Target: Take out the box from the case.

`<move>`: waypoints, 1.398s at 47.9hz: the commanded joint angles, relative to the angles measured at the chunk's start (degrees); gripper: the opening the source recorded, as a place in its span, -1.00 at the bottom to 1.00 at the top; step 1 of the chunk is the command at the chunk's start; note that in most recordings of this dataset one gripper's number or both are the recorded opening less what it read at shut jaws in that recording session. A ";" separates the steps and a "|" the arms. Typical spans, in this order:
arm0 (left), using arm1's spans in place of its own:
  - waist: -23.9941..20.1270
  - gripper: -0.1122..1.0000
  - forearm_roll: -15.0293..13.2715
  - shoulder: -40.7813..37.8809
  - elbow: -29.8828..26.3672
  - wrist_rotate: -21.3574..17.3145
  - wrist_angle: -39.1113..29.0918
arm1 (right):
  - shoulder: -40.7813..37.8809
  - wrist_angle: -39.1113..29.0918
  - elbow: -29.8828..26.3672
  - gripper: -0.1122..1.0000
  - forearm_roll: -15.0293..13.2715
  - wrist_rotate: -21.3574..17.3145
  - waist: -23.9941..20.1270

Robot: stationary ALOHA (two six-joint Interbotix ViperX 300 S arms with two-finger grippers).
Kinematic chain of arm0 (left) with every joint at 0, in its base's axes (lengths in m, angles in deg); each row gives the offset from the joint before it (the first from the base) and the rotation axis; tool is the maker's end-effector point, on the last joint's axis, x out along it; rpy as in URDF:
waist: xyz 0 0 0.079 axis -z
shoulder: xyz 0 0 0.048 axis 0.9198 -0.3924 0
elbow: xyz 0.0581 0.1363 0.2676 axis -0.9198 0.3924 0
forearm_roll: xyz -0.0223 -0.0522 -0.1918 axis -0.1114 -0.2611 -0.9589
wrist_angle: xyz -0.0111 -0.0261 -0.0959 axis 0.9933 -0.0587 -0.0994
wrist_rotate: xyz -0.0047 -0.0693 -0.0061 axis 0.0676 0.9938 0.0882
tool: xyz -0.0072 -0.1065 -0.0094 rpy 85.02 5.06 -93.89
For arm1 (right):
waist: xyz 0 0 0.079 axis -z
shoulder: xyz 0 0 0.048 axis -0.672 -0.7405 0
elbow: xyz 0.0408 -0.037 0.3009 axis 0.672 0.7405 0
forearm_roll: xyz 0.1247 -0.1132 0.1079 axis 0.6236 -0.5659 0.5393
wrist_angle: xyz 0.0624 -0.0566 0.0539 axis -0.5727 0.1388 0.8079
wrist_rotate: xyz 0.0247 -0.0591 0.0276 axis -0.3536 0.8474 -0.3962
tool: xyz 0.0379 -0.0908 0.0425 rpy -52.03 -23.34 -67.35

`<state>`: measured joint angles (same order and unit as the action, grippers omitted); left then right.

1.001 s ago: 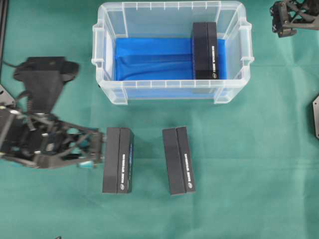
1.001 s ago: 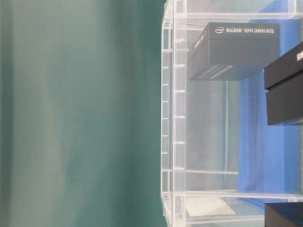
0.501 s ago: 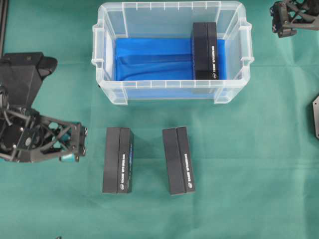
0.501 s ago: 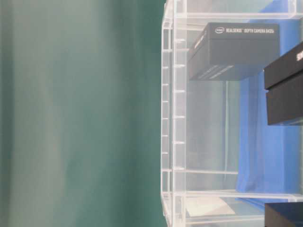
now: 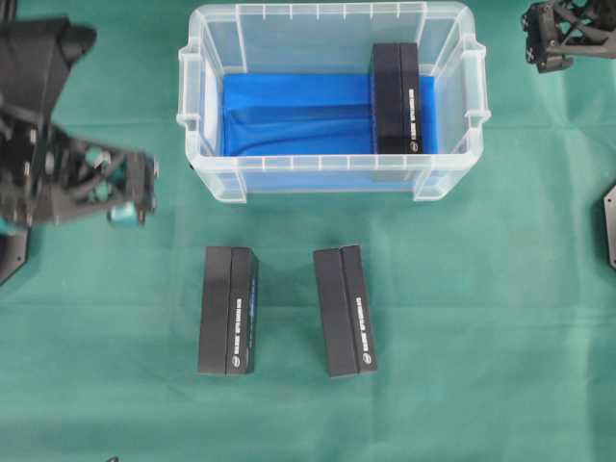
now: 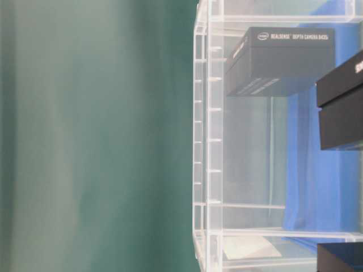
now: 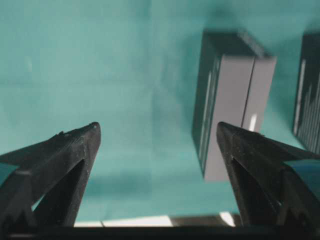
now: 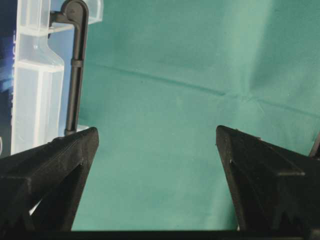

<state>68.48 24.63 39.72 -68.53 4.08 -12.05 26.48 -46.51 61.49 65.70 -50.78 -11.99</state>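
Note:
The case (image 5: 332, 178) is a clear plastic bin with a blue bottom, standing at the top centre. One black box (image 5: 397, 96) lies inside it against the right wall, and shows through the case wall (image 6: 207, 141) as a dark box (image 6: 281, 59) in the table-level view. My left gripper (image 5: 142, 191) hangs open and empty to the left of the case, over bare cloth. In the left wrist view the gripper (image 7: 157, 131) holds nothing. My right gripper (image 5: 551, 37) sits at the top right corner, and the right wrist view shows it (image 8: 156, 132) open and empty.
Two more black boxes lie on the green cloth in front of the case, one on the left (image 5: 228, 310) and one on the right (image 5: 345, 310). The left one (image 7: 235, 100) shows ahead of my left fingers. The case's rim handle (image 8: 35, 75) is at the left of the right wrist view.
My left arm has pulled away from the left box on the cloth and moved toward the back left, staying open and empty. The right arm and the boxes have not moved.

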 commanded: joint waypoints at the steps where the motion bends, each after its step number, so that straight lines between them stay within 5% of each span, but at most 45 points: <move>1: -4.39 0.96 0.18 0.88 -0.88 -3.43 0.00 | 0.70 0.00 -0.62 0.88 -0.18 0.09 0.00; 17: -21.18 0.96 0.18 0.79 -1.67 -20.13 0.00 | 1.05 -0.70 -0.53 0.88 -0.18 0.09 -0.09; 26: -26.02 0.96 0.18 -0.26 -2.99 -25.84 0.00 | 1.14 -1.32 -0.44 0.88 -0.18 0.00 0.00; 54: -26.63 0.96 -0.18 -1.23 -3.78 -26.37 0.53 | -0.18 -0.70 -1.32 0.88 1.14 -0.62 -0.18; 67: -26.63 0.96 -0.09 -1.23 -3.78 -26.28 0.44 | -7.38 0.53 -6.42 0.88 2.37 -4.04 -4.48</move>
<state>42.02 24.54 38.05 -70.90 -22.19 -11.70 20.86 -46.69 57.97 67.90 -53.94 -14.98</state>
